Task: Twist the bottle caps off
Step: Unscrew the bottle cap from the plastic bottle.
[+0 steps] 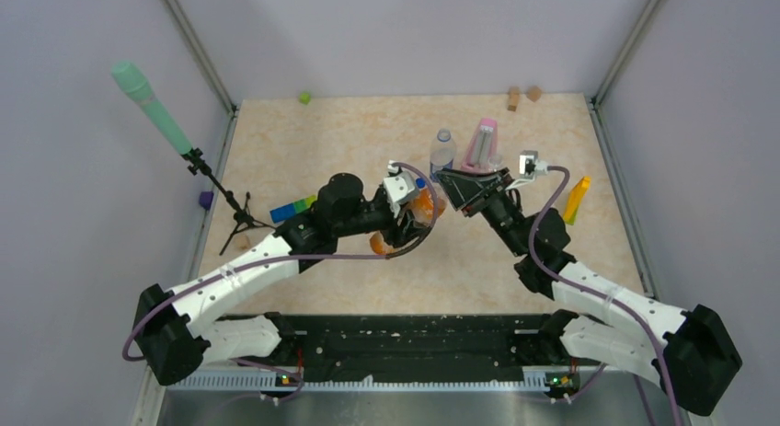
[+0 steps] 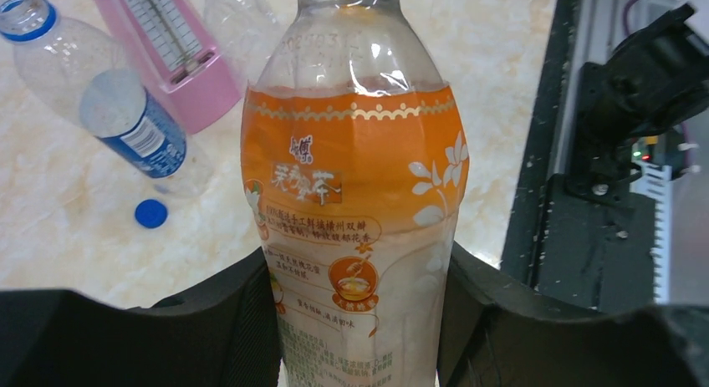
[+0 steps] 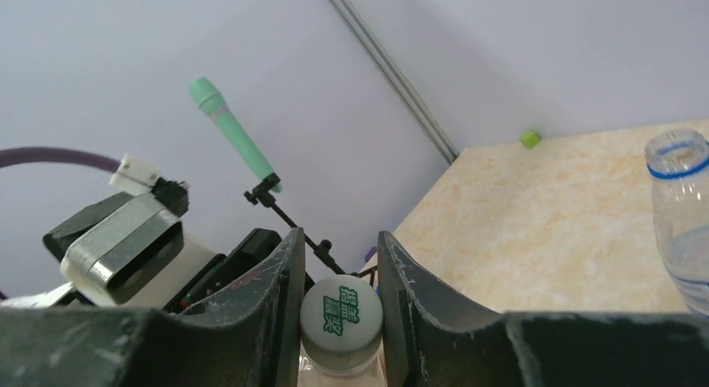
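Observation:
The orange-tinted bottle (image 2: 355,178) is held tilted over the middle of the table, my left gripper (image 2: 359,320) shut on its lower body. Its white cap (image 3: 341,313) with green print sits between the fingers of my right gripper (image 3: 341,310), which is shut on the cap's sides. In the top view the two grippers meet at the orange bottle (image 1: 421,208). A short clear bottle with a blue label (image 2: 125,124) stands uncapped behind, and a dark blue cap (image 2: 150,213) lies loose on the table beside it. Another clear bottle (image 2: 238,19) shows partly at the far edge of the left wrist view.
A pink metronome (image 1: 483,145) stands next to the uncapped bottle (image 1: 442,152). A slim yellow object (image 1: 577,199) lies to the right. Blue and green blocks (image 1: 292,208) sit left of the arms. A green microphone on a stand (image 1: 152,109) rises at far left, and a green cube (image 1: 303,97) rests at the back.

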